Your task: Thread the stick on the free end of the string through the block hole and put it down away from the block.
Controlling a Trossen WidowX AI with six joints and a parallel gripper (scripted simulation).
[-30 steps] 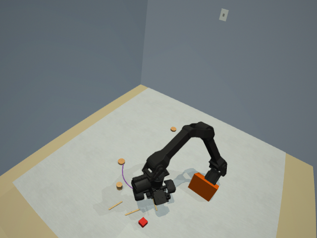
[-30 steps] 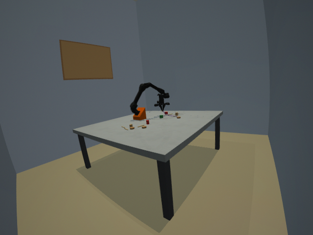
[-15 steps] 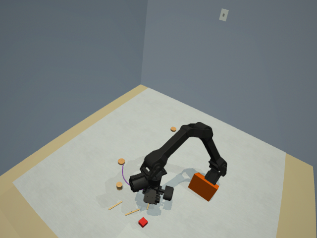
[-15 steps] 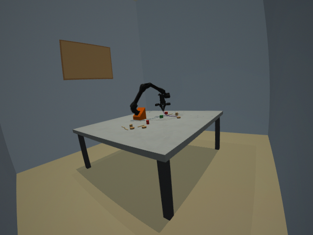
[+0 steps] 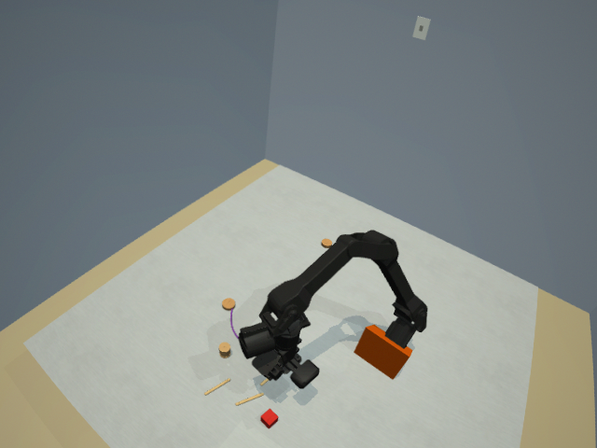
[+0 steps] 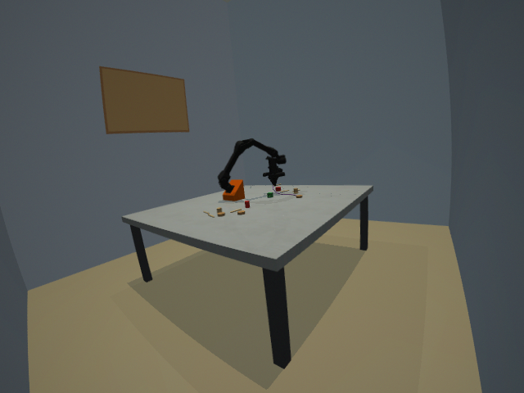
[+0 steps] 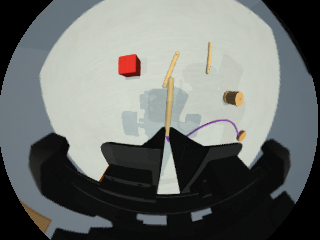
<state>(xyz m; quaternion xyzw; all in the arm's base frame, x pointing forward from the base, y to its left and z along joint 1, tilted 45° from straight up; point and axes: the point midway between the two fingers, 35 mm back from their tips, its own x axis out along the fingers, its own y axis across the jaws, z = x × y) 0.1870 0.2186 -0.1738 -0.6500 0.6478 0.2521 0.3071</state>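
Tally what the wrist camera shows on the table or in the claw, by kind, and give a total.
Wooden sticks: 3 (held stick in the claw, loose stick by the cube, other loose stick)
Round wooden pieces: 2 (block, button)
Red cube: 1
Purple string: 1
Total: 7

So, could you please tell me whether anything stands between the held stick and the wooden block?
Nothing solid shows between them. The tool grips the stick, and the block sits off to its side. Only the stick's own purple string curves near that path; the loose sticks and the red cube lie elsewhere.
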